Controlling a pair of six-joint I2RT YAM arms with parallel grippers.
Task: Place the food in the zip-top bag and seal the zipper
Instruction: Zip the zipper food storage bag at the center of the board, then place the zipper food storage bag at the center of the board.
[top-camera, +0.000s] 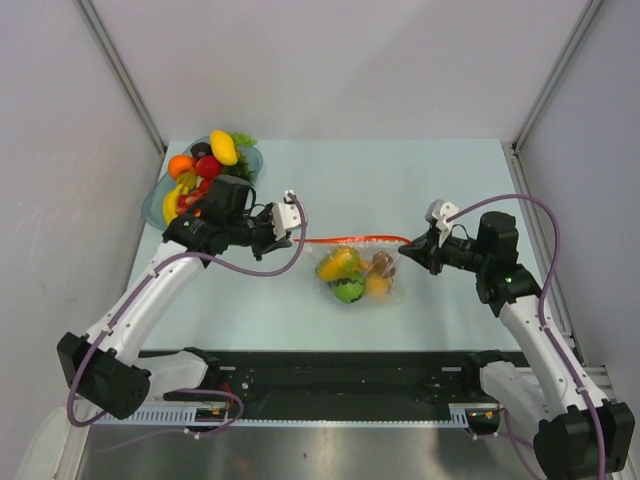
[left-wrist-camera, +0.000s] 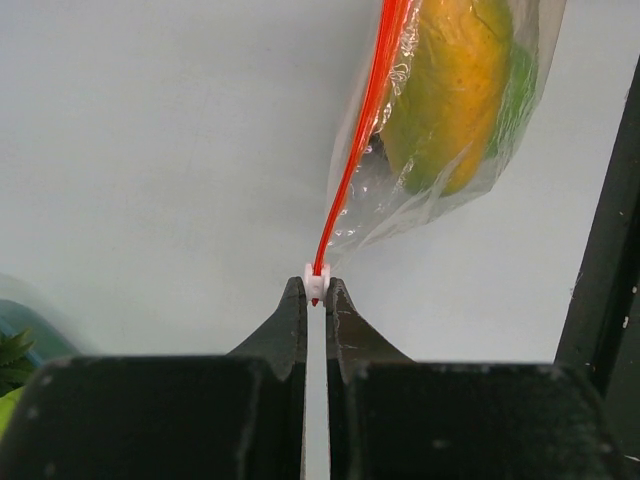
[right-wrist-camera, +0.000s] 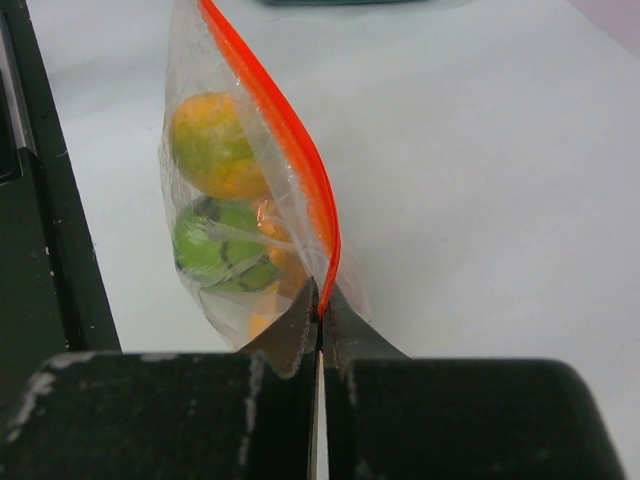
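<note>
The zip-top bag (top-camera: 358, 275) hangs between my two grippers, its red-orange zipper (top-camera: 355, 240) stretched straight from one to the other. Inside it is food: a yellow-orange fruit (top-camera: 338, 264), a green one (top-camera: 348, 291) and a brownish one (top-camera: 382, 265). My left gripper (top-camera: 297, 238) is shut on the white slider (left-wrist-camera: 316, 283) at the left end of the zipper (left-wrist-camera: 365, 120). My right gripper (right-wrist-camera: 321, 306) is shut on the bag's right corner, pinching the zipper (right-wrist-camera: 300, 160) there. Through the bag's clear plastic (right-wrist-camera: 190, 70) show an orange-green fruit (right-wrist-camera: 210, 140) and a green one (right-wrist-camera: 215, 250).
A translucent bluish dish (top-camera: 155, 202) at the back left holds several more toy fruits, close behind my left arm. A black rail (top-camera: 350, 375) runs along the near table edge, just in front of the bag. Grey walls close in both sides and the back.
</note>
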